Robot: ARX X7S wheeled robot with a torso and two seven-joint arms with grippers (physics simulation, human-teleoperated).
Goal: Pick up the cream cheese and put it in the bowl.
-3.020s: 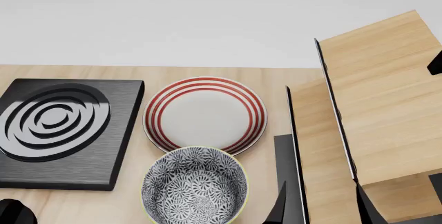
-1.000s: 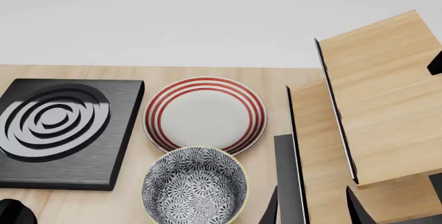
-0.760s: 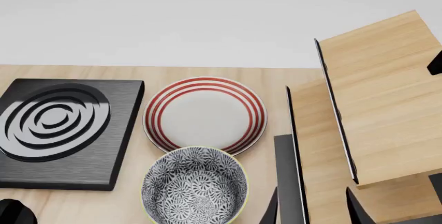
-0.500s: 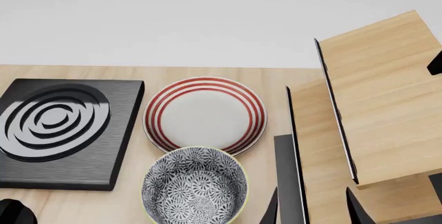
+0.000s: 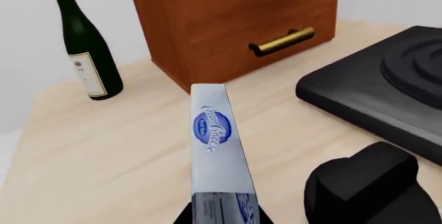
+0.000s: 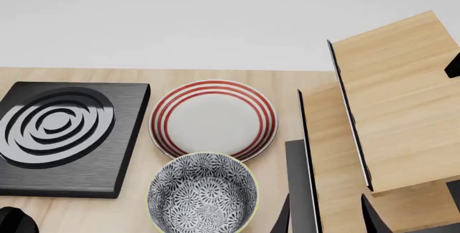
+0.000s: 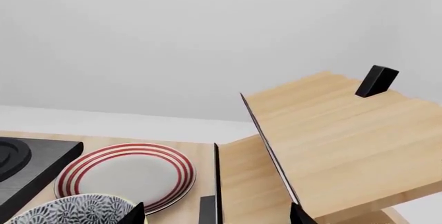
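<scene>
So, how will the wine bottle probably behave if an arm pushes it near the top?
The wine bottle looks tall and narrow on a small base, so it would likely tip. Once down, its round body would probably roll on the table. It appears to be glass, so possibly fragile.

White plate with red rings (image 6: 213,119) flat on the wooden table (image 6: 137,211), landmark for the rest. Black stove block with grey concentric rings (image 6: 61,135) just beside the plate on its left. Light wooden rack with dark-edged tilted panels (image 6: 391,114) close on the plate's right. Left wrist view: dark green wine bottle with pale label (image 5: 84,43) upright beside a reddish-brown drawer cabinet with brass handles (image 5: 235,22), both on the table
</scene>
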